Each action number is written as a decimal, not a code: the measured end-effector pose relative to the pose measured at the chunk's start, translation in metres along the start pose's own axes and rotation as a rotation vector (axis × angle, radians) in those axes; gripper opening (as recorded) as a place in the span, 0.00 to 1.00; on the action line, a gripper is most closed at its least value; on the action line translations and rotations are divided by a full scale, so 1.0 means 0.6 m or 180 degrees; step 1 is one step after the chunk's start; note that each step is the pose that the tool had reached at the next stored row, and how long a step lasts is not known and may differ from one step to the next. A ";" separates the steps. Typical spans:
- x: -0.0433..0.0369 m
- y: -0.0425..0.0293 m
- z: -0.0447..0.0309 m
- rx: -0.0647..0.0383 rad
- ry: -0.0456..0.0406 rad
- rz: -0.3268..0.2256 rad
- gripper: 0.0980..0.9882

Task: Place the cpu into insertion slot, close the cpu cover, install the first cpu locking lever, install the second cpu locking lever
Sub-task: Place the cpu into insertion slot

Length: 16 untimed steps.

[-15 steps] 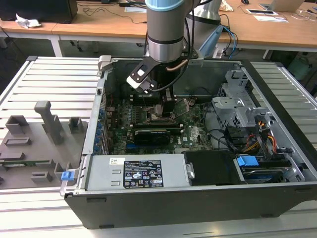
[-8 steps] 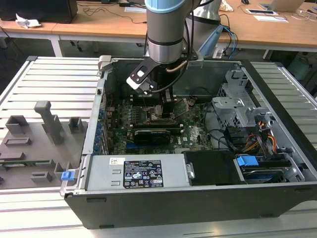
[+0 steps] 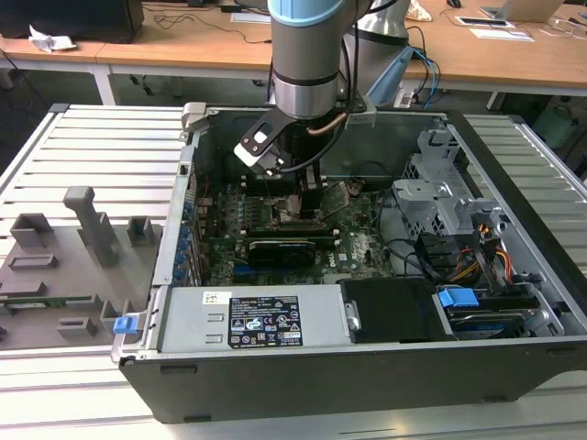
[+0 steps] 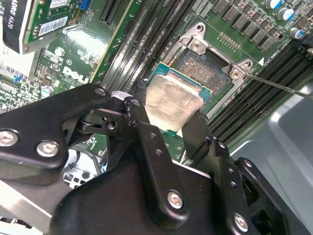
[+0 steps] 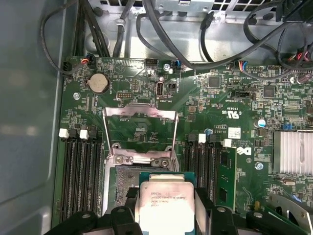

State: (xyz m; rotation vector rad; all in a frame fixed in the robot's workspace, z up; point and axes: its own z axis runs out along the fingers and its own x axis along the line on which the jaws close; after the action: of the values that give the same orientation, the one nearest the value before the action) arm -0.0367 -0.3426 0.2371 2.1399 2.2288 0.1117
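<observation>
Cpu [image 4: 173, 103] clamped in the pincer [image 4: 166, 117], partly over the insertion slot [image 4: 206, 73]

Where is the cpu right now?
In both wrist views the cpu sits clamped in the gripper, overlapping one edge of the insertion slot, not seated in it.

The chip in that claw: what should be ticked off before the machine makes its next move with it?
1. Grip: the claw holds the cpu by two opposite edges: ok.
2. The insertion slot is bare, with nothing lying in it: ok.
3. The cpu cover stands open, off the slot: ok.
4. Chip turned the right way round for the slot: cannot tell.
5. Chip seated in the slot: not ok, it is held short of it.
</observation>
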 end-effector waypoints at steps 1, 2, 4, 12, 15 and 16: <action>0.001 0.000 0.001 0.0000 0.0000 0.0000 0.49; 0.002 0.000 0.001 0.0000 -0.0001 0.0000 0.49; 0.004 0.001 0.001 0.0000 -0.0004 -0.0001 0.49; 0.010 0.007 0.001 0.0004 -0.0013 -0.0001 0.49; 0.018 0.011 0.002 0.0007 -0.0024 -0.0002 0.49; 0.021 0.011 0.002 0.0007 -0.0026 -0.0003 0.49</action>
State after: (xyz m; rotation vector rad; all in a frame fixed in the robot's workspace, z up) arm -0.0307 -0.3297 0.2367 2.1367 2.2265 0.1004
